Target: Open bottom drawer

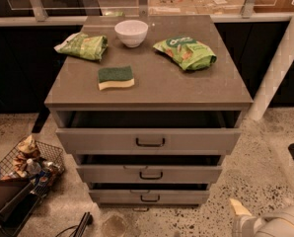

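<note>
The bottom drawer (149, 196) is the lowest of three grey-beige drawers in the cabinet, with a small dark bar handle (150, 198). It stands slightly pulled out, as do the middle drawer (149, 174) and the top drawer (149, 141), each with a dark gap above its front. My gripper (239, 210) shows at the bottom right corner on the white arm (275, 223). It is low near the floor, to the right of the bottom drawer and apart from it.
On the cabinet top (152, 90) lie a green-yellow sponge (116, 77), a white bowl (131, 32) and two green snack bags (83, 46) (185, 52). A wire basket of rubbish (31, 162) stands on the floor at left. A white post (280, 68) rises at right.
</note>
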You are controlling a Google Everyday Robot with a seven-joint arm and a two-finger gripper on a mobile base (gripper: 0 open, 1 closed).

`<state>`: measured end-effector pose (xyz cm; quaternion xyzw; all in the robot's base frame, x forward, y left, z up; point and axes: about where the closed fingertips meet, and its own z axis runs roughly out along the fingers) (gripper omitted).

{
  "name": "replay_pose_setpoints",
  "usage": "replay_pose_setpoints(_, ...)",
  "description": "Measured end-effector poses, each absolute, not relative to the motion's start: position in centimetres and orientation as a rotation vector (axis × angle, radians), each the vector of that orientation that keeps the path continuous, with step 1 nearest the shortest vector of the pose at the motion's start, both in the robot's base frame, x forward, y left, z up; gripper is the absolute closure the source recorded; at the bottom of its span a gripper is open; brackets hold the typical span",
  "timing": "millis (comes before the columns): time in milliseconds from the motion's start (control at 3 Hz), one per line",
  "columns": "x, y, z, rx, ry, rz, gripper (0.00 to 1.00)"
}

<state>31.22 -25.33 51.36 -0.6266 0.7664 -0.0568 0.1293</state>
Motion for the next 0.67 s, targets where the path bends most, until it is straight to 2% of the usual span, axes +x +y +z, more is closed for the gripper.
replay_pose_setpoints(667,31.84,-25.46,50.98,-1.818,2.233,-0.184,0.00)
